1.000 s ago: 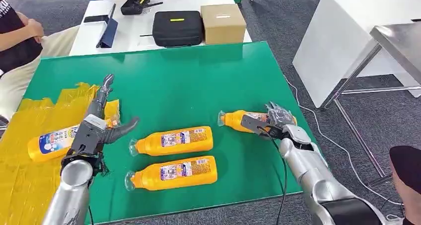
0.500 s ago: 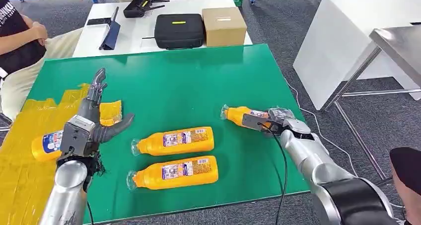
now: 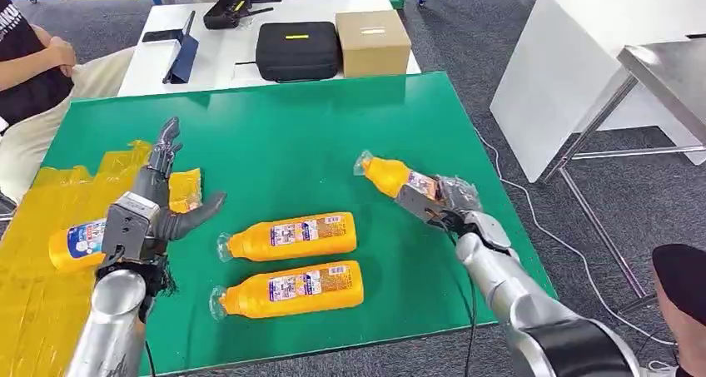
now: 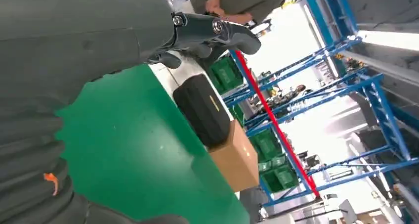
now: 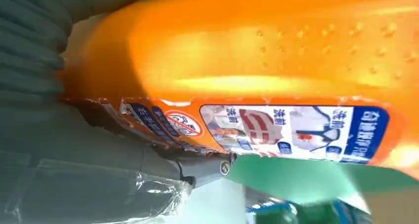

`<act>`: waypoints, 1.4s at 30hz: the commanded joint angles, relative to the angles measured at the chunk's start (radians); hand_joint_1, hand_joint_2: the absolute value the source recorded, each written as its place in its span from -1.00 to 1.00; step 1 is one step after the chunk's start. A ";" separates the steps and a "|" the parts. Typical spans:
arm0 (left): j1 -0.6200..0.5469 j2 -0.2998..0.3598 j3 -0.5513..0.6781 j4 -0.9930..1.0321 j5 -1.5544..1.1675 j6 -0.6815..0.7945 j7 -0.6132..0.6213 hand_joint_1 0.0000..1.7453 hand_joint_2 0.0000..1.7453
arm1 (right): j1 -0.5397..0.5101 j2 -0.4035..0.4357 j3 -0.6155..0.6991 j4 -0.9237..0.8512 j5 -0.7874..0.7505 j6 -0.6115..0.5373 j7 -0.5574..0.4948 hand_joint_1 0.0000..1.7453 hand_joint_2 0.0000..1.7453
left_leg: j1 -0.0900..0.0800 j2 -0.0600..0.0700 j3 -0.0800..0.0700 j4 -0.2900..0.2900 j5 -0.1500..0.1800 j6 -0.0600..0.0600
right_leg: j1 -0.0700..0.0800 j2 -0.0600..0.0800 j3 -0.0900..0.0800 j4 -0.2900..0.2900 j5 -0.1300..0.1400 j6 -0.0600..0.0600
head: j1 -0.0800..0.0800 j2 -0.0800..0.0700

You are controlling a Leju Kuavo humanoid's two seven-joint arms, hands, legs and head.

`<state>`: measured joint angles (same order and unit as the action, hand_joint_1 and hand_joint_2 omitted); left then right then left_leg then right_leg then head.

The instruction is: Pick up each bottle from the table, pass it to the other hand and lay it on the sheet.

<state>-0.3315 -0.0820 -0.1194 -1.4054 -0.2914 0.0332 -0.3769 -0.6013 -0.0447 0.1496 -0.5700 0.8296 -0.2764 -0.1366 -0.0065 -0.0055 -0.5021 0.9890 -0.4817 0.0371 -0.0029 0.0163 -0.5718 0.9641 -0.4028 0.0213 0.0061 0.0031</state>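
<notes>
My right hand point(image 3: 449, 204) grips an orange bottle point(image 3: 393, 177) near the green table's right edge, lifted with its clear cap pointing up and left. Close up, the bottle point(image 5: 267, 80) lies against my right hand point(image 5: 74, 150). Two more orange bottles lie side by side in the middle of the table, one point(image 3: 290, 235) farther and one point(image 3: 291, 290) nearer. A fourth bottle point(image 3: 73, 244) rests on the yellow sheet point(image 3: 42, 294) at the left. My left hand point(image 3: 158, 202) hovers open over the sheet's right edge, fingers spread; my left hand point(image 4: 99, 46) holds nothing.
The green table point(image 3: 283, 144) ends close to my right hand. Behind it a white table carries a black case point(image 3: 297, 50), a cardboard box point(image 3: 373, 41) and a controller. A person point(image 3: 33, 69) sits at the far left. A white table stands at the right.
My right hand has raised its bottle off the table and tilted the capped end up. The left hand has stayed in place.
</notes>
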 commanded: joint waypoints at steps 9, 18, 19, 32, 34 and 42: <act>-0.073 -0.031 -0.151 0.129 -0.008 -0.048 0.063 -1.00 1.00 | 0.182 0.174 -0.024 -0.483 -0.352 -0.155 -0.251 1.00 1.00 | 0.001 -0.002 -0.007 -0.001 0.000 -0.003 | 0.000 -0.003 -0.007 0.001 -0.001 0.000 | 0.000 0.000; -0.165 -0.077 -0.227 0.215 0.104 -0.213 0.129 -1.00 1.00 | 0.181 0.236 0.061 -0.493 -0.504 -0.140 -0.410 1.00 1.00 | 0.000 -0.002 -0.010 0.000 0.000 -0.003 | 0.000 -0.003 -0.010 0.002 -0.001 -0.001 | 0.000 0.000; -0.183 -0.084 -0.226 0.232 0.146 -0.225 0.149 -1.00 1.00 | 0.167 0.237 0.083 -0.473 -0.514 -0.129 -0.418 1.00 1.00 | 0.000 -0.002 -0.009 0.000 0.000 -0.004 | 0.000 -0.004 -0.009 0.002 -0.001 -0.001 | 0.000 0.000; -0.248 -0.100 -0.285 0.372 0.313 -0.261 0.148 -1.00 1.00 | 0.106 0.271 0.231 -0.299 -0.541 -0.026 -0.477 1.00 1.00 | 0.001 -0.002 -0.008 -0.001 0.000 -0.004 | 0.001 -0.004 -0.008 0.000 -0.001 0.000 | 0.000 0.000; -0.259 -0.105 -0.294 0.384 0.319 -0.262 0.146 -1.00 1.00 | 0.094 0.283 0.240 -0.272 -0.540 -0.015 -0.476 1.00 1.00 | 0.001 -0.001 -0.009 0.000 0.000 -0.003 | 0.000 -0.002 -0.009 0.001 0.000 0.000 | 0.000 0.000; -0.277 -0.117 -0.303 0.412 0.340 -0.264 0.132 -1.00 1.00 | 0.069 0.317 0.275 -0.202 -0.523 0.001 -0.467 1.00 1.00 | 0.001 -0.001 -0.009 -0.001 0.000 -0.003 | 0.000 -0.002 -0.009 0.001 -0.001 -0.001 | 0.000 0.000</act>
<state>-0.5416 -0.2014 -0.3822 -1.1033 0.0324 -0.2338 -0.2350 -0.4537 0.2555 0.3647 -0.9236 0.2991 -0.2892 -0.6115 -0.0068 -0.0067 -0.5138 0.9891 -0.4812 0.0367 -0.0037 0.0157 -0.5835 0.9661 -0.4030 0.0213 0.0061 0.0030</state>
